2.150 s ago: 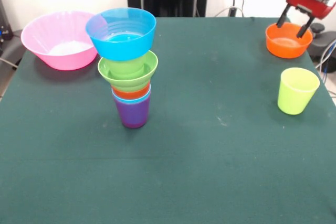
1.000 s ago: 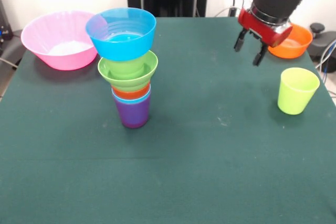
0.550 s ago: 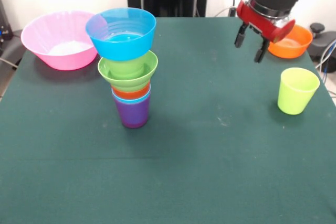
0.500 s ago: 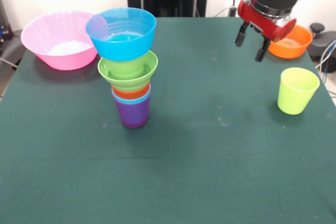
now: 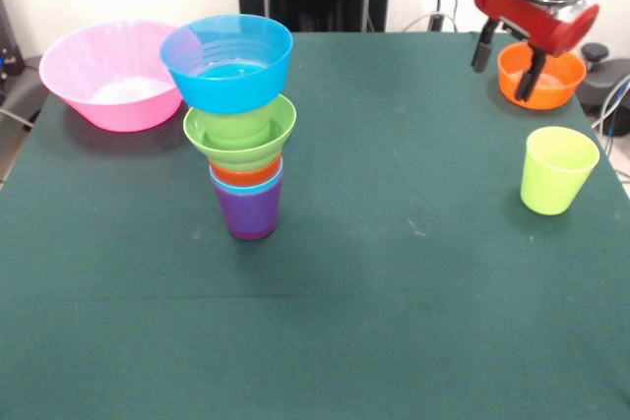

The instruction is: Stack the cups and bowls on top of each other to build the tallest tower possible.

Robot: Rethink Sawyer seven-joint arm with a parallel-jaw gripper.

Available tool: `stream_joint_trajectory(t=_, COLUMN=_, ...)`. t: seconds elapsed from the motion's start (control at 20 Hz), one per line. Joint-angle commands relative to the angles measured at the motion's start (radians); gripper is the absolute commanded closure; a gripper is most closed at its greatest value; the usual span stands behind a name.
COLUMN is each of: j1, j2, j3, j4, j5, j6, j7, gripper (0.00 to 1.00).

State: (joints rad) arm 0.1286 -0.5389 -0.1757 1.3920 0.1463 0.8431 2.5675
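Observation:
The tower (image 5: 241, 125) stands left of centre: a purple cup (image 5: 248, 213) at the bottom, light blue and orange rims above it, then a green bowl (image 5: 240, 135) and a blue bowl (image 5: 227, 63) on top. An orange bowl (image 5: 543, 76) sits at the far right edge of the table. A yellow-green cup (image 5: 557, 170) stands upright nearer the camera on the right. My gripper (image 5: 505, 66) hangs open in the air just left of the orange bowl, its fingers empty, one finger overlapping the bowl's rim in the picture.
A large pink bowl (image 5: 108, 74) rests at the far left corner. The green table (image 5: 394, 292) is bare through the middle and front. A black stand sits behind the table's far edge.
The gripper went from over the orange bowl toward the table's middle, then rose and swung back right beside the bowl. It stays open and empty. Tower, cup and bowls have not moved.

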Motion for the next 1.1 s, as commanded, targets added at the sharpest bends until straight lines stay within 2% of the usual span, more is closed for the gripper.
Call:
stream_joint_trajectory(t=0.05, j1=-0.015, j2=0.038, j3=0.147, j4=-0.082, j5=-0.006, j6=0.049, j7=-0.049, gripper=0.00)
stream_joint_trajectory(t=0.5, j1=-0.018, j2=0.126, j3=0.137, j4=-0.153, j5=-0.043, j6=-0.032, j7=-0.039, gripper=0.00)
stream_joint_trajectory(t=1.1, j1=0.038, j2=0.150, j3=0.110, j4=-0.093, j5=-0.062, j6=-0.121, j7=0.000, gripper=0.00)
